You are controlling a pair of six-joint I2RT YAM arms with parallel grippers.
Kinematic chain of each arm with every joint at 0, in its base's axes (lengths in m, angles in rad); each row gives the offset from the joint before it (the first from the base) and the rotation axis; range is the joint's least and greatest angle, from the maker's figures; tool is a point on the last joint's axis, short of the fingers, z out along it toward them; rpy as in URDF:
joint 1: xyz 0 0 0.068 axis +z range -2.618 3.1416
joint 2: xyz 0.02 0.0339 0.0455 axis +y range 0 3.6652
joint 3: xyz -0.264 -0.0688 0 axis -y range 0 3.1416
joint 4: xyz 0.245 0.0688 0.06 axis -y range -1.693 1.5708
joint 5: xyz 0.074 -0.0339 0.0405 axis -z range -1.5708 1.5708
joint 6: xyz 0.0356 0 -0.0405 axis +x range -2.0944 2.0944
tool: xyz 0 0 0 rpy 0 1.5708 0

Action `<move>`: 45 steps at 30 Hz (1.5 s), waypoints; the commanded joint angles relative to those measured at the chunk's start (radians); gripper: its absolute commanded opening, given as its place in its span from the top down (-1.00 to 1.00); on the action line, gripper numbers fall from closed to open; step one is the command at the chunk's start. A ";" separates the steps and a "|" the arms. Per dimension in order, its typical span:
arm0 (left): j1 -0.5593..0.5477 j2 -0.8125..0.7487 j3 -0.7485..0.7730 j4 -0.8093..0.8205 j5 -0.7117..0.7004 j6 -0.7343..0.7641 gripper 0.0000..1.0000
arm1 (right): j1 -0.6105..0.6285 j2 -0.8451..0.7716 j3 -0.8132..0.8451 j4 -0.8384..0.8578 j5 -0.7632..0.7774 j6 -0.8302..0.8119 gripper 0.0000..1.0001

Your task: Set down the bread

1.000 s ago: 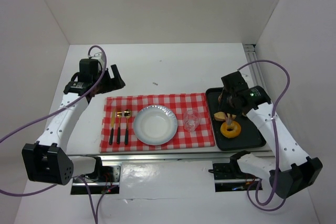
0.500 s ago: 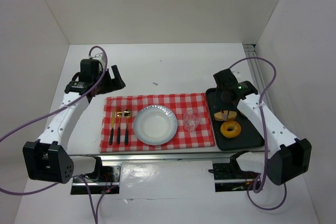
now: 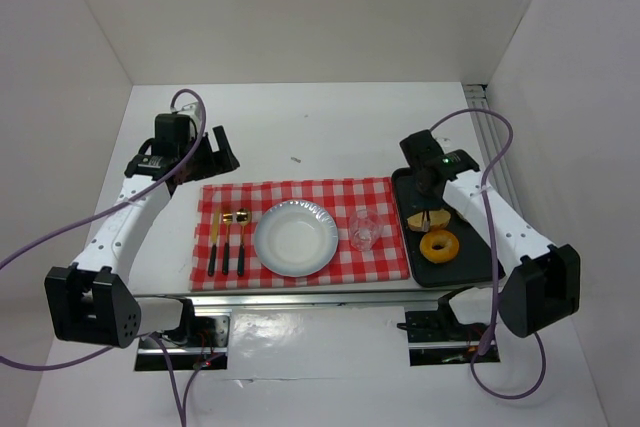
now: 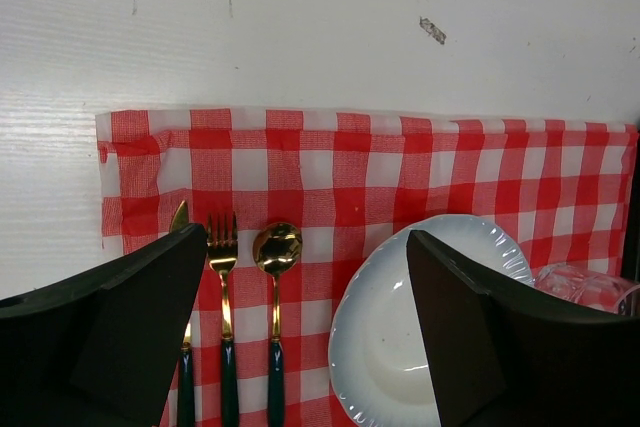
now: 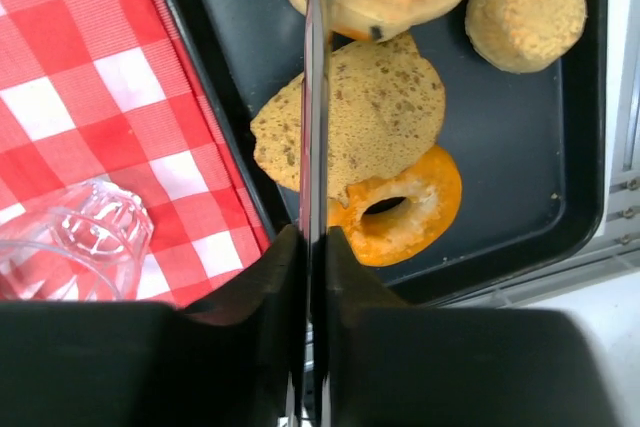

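Observation:
A brown bread slice (image 5: 370, 127) lies in the black tray (image 3: 482, 259), partly over an orange doughnut (image 5: 405, 215). It shows in the top view (image 3: 428, 218) too. My right gripper (image 5: 314, 247) is shut on a thin metal tool (image 5: 316, 97), seen edge-on, which reaches out over the bread's left part. In the top view the right gripper (image 3: 432, 175) is above the tray's far left corner. A white plate (image 3: 295, 237) sits on the red checked cloth (image 3: 300, 195). My left gripper (image 4: 305, 237) is open and empty above the cloth's far left part (image 3: 215, 150).
A clear glass (image 3: 364, 230) stands on the cloth between plate and tray. Gold cutlery (image 3: 228, 237) lies left of the plate. More rolls (image 5: 527, 12) lie in the tray. White walls enclose the table.
My right arm has come down a little and shifted slightly to the side. The bread now shows uncovered. The left arm has hardly moved.

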 commanded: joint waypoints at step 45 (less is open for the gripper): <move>-0.001 0.027 0.103 -0.086 -0.186 -0.106 -0.91 | 0.784 0.057 0.236 0.203 -0.234 -0.043 0.02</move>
